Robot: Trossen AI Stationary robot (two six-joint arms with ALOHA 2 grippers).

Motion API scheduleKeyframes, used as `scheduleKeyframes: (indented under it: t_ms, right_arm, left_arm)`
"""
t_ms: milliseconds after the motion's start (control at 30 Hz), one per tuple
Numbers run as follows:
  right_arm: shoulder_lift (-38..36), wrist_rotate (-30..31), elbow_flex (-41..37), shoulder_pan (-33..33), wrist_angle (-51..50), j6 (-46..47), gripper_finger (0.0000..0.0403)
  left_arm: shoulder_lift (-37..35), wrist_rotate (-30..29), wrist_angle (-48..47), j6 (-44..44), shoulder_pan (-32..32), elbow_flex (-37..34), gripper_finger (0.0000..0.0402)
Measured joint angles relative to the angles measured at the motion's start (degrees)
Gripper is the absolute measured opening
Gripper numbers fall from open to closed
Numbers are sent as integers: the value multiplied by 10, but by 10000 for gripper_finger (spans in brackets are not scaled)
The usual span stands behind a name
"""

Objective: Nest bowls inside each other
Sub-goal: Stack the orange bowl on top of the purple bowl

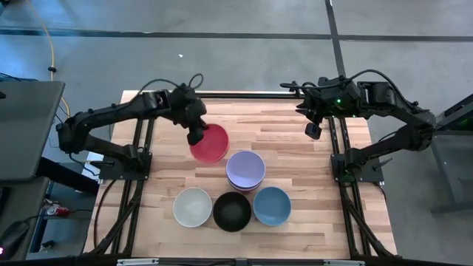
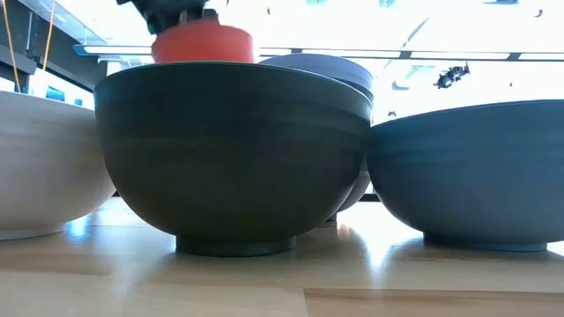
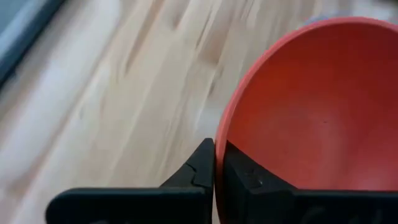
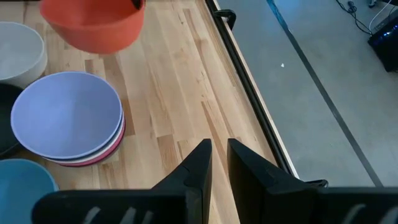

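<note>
Bare butcher-block table (image 1: 310, 170) stretches across the right half of the overhead frame, open plank also at upper left. At centre, the left gripper (image 1: 196, 133) pinches the rim of the red bowl (image 1: 211, 142), fingers clamped either side of the wall, the bowl tilted and held clear of the wood. Just right and below, the lavender bowl (image 1: 245, 168) nests in a magenta bowl (image 4: 115, 146). Along the bottom stand the white bowl (image 1: 192, 206), black bowl (image 1: 232, 210) and blue bowl (image 1: 272, 205), rims up, each empty. The right gripper (image 1: 313, 131) hovers at upper right, fingers slightly parted, empty.

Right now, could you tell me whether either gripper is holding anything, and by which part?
The left gripper holds the red bowl by its rim, one finger inside, one outside. The right gripper holds nothing.
</note>
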Motion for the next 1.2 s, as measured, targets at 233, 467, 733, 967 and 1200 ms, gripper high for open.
scheduleKeyframes:
  t_ms: [233,467,733,967,1200]
  right_arm:
    - [2,0,0,0,5,-4,41]
    - [17,0,0,0,5,-4,41]
    - [26,0,0,0,-3,-9,41]
    - [25,5,0,0,-29,2,42]
    - [25,6,0,0,-46,10,41]
  left_arm:
    - [19,-3,19,-3,-45,98,1]
    - [101,-4,40,-2,-99,165,1]
    - [223,2,30,15,-130,249,1]
    - [311,3,-12,22,-135,311,1]
    - [351,3,-42,22,-135,325,1]
